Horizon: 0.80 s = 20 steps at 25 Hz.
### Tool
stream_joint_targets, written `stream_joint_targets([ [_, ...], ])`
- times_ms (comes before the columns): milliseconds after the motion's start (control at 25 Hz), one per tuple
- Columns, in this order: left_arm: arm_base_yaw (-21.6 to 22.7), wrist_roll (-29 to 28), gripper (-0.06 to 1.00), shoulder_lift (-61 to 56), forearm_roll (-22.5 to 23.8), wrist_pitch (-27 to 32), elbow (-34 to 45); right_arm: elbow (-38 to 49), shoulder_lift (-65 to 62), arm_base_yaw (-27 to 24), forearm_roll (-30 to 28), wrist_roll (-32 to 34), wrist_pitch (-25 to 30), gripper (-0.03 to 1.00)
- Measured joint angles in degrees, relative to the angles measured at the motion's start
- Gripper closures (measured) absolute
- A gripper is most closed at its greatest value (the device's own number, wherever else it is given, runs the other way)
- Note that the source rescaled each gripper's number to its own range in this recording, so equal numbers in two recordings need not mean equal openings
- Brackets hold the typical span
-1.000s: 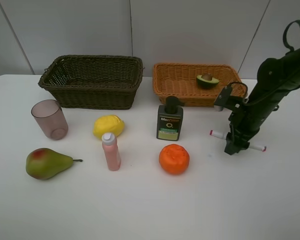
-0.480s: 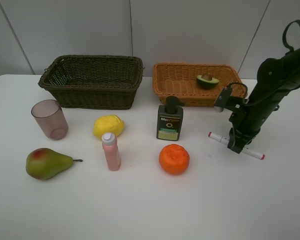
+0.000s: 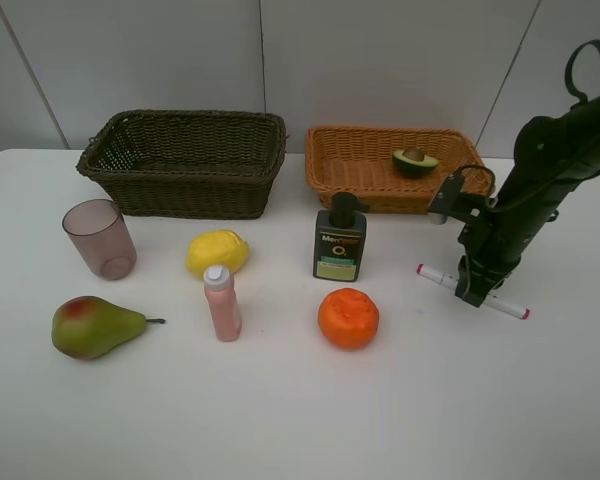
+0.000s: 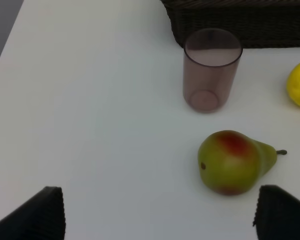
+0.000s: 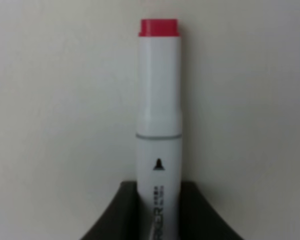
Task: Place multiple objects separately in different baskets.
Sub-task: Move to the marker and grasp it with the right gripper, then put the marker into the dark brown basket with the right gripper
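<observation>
The right gripper squeezes the white marker.
The marker, with red ends, sits tight in the clenched jaws, in front of the orange-tan basket that holds the avocado half. The left gripper is spread wide near the pear and the cup.

The dark brown basket and the orange-tan basket are rough woven wicker. The cup is smooth translucent plastic.

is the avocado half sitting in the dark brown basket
No, the avocado half lies inside the orange-tan basket, while the dark brown basket beside it holds nothing visible.
</observation>
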Motion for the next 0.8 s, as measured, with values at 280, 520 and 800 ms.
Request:
stream_joint_targets([
  [280, 0.0, 0.0, -0.05, 0.0, 0.0, 0.0, 0.0, 0.5, -2.0, 0.0, -0.5, 0.0, 2.8, 0.97],
  [520, 0.0, 0.0, -0.05, 0.0, 0.0, 0.0, 0.0, 0.7, -9.3, 0.0, -1.3, 0.0, 4.5, 0.97],
  [800, 0.0, 0.0, -0.05, 0.0, 0.0, 0.0, 0.0, -5.1, -15.5, 0.0, -1.7, 0.0, 12.4, 0.97],
])
